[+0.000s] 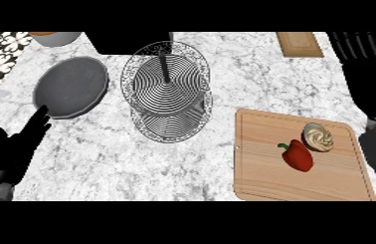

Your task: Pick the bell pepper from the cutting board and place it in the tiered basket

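A red bell pepper [297,156] with a green stem lies on the wooden cutting board [260,181] at the lower right. The round wire tiered basket [192,63] stands mid-counter, its centre post rising from the upper tier, well left of the board. My left hand [21,148] rests open at the left edge, fingers up, far from the pepper. My right hand [369,151] shows only as a dark shape at the right edge, just right of the board, open and holding nothing.
A beige round food item [318,137] lies on the board just above the pepper. A grey plate [71,87] sits left of the basket. A bowl [55,38] and a small wooden board [299,44] are at the back edge. Black stove parts [356,49] fill the back right.
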Available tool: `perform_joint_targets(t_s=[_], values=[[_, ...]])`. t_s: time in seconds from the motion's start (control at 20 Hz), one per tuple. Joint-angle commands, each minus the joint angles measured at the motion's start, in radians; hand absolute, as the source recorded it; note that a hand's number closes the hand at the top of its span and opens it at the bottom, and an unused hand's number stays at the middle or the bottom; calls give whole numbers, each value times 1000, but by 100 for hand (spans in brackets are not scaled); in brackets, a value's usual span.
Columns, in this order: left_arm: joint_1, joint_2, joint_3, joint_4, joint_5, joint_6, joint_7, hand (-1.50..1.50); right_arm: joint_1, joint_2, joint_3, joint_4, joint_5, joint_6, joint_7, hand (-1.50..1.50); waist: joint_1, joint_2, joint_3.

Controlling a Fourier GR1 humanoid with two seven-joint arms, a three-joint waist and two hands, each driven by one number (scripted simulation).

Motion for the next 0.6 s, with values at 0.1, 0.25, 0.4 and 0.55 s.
perform_joint_targets(t_s=[0.1,0.25,0.4,0.55], values=[[-19,-60,3,-83,26,1,-20,0,105,36,141,-147,-40,209,-85,150,-15,12,13],[-78,-100,-19,-128,31,-6,-43,0,165,42,283,-220,-79,402,-153,150,-23,10,15],[-52,-123,-20,-138,61,-8,-26,0,351,3,145,-11,200,4,-59,-150,-63,15,14],[-34,-150,-51,-195,47,-14,-15,0,417,90,159,55,254,-24,-244,-150,-16,17,13]])
